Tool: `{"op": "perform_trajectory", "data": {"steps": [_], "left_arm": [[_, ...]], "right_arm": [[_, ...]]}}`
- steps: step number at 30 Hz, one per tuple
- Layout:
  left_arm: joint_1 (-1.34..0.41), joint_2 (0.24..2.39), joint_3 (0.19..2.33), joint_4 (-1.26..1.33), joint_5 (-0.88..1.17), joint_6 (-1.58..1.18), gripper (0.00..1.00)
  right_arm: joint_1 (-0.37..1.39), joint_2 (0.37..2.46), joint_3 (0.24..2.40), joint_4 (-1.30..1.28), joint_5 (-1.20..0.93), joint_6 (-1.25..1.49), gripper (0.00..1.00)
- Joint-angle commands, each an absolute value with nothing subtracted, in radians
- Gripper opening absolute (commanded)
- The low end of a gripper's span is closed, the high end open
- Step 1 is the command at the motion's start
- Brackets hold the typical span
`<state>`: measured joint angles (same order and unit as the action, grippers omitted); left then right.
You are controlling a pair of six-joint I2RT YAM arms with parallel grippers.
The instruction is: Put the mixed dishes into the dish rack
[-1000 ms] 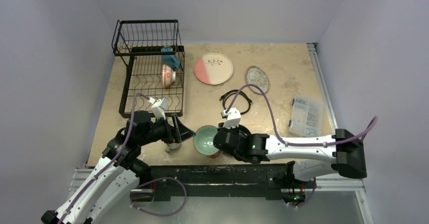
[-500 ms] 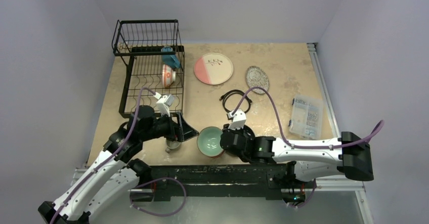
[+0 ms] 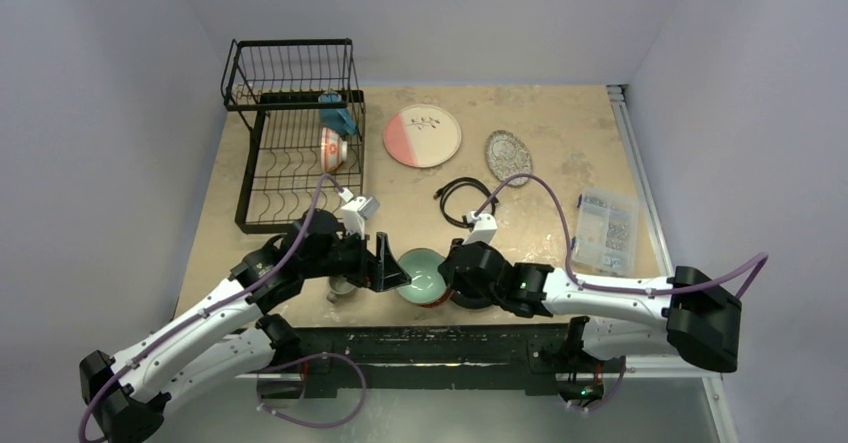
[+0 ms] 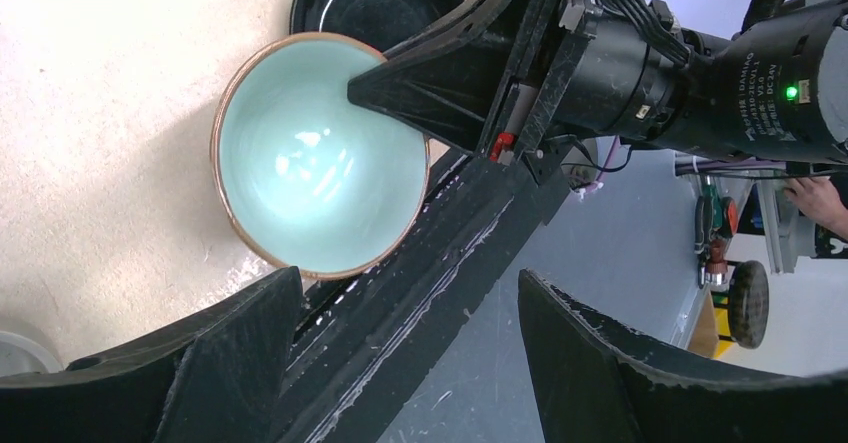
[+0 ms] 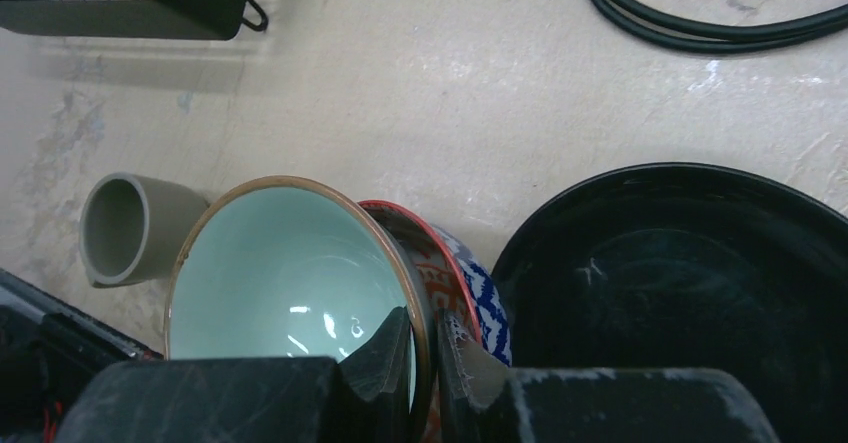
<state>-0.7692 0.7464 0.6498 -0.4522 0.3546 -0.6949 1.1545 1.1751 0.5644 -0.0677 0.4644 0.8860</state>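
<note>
The mint-green bowl (image 3: 420,275) sits tilted at the table's near edge, nested on a red-and-blue patterned bowl (image 5: 470,283). My right gripper (image 3: 443,281) is shut on the bowl's right rim (image 5: 432,323), one finger inside and one outside. My left gripper (image 3: 385,263) is open just left of the bowl, empty, and its jaws stand wide apart (image 4: 410,363). The small grey cup (image 3: 342,288) stands left of the bowl. The black plate (image 5: 680,283) lies right of it, hidden under my right arm in the top view. The dish rack (image 3: 295,133) holds a red-and-white bowl (image 3: 333,149) and the blue-handled mug (image 3: 338,115).
The pink-and-white plate (image 3: 422,135) and the speckled grey plate (image 3: 508,156) lie at the back middle. A black coiled cable (image 3: 468,201) lies behind my right wrist. A clear parts box (image 3: 606,229) is at the right. The table's front rail (image 3: 430,348) runs just below the bowls.
My left gripper has swung right, away from the grey cup, up to the mint-green bowl's left side. My right arm has come down slightly, still holding the bowl's rim.
</note>
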Motion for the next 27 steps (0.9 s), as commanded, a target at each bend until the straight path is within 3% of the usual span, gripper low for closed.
{"op": "perform_trajectory", "data": {"steps": [1, 17, 27], "left_arm": [[-0.791, 0.763, 0.681, -0.397, 0.322, -0.678, 0.78], [-0.820, 0.763, 0.695, -0.428, 0.286, -0.647, 0.78], [-0.918, 0.757, 0.778, -0.465, 0.248, -0.448, 0.76]], "right_arm": [[1.147, 1.170, 0.576, 0.107, 0.384, 0.924, 0.00], [1.147, 1.338, 0.637, 0.252, 0.211, 0.935, 0.00], [1.082, 1.132, 0.636, 0.140, 0.200, 0.907, 0.00]]}}
